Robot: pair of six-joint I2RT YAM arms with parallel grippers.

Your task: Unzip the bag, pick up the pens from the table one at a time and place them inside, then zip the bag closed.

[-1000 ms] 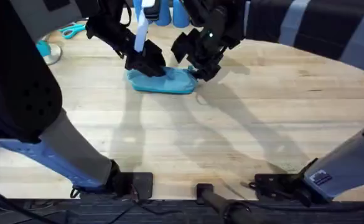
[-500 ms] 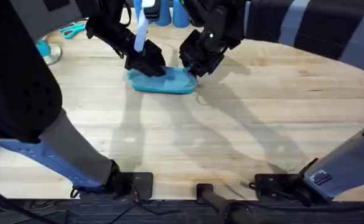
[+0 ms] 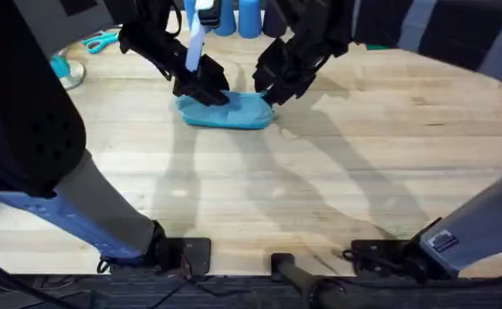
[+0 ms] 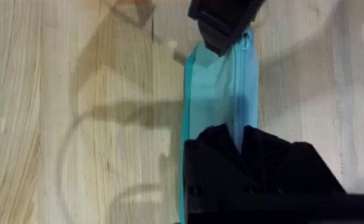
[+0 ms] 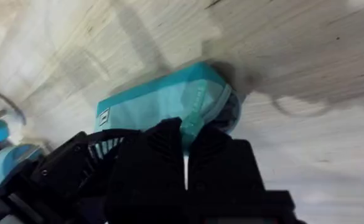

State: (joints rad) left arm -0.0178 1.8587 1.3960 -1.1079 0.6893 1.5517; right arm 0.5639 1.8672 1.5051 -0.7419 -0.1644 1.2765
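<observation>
Starting at your left: the left tool [image 3: 206, 88] is down on the near-left end of the bag [image 3: 233, 112], which lies flat on the tabletop [image 3: 319, 189] towards the far side. From overhead you get only the dark mass of the tool on the fabric. The left wrist view tells you more: its two black fingers [image 4: 216, 146] are clenched on the zipper line of the bag [image 4: 216, 87], pinching the fabric, and the zipper [image 4: 242, 74] runs straight away from that tool to the far end, where the other arm's tool [image 4: 222, 22] meets it.

Moving right, the right tool [image 3: 272, 88] sits at the bag's opposite end. Overhead leaves its grip unclear; the right wrist view shows its fingers [image 5: 160, 155] closed together with a teal strip, apparently the zipper pull [image 5: 194, 115], rising between them at the rounded end of the bag [image 5: 157, 102].

Beyond the left tool, scissors [image 3: 100, 40] lie on the tabletop, and blue cups [image 3: 238, 17] stand behind both tools.
</observation>
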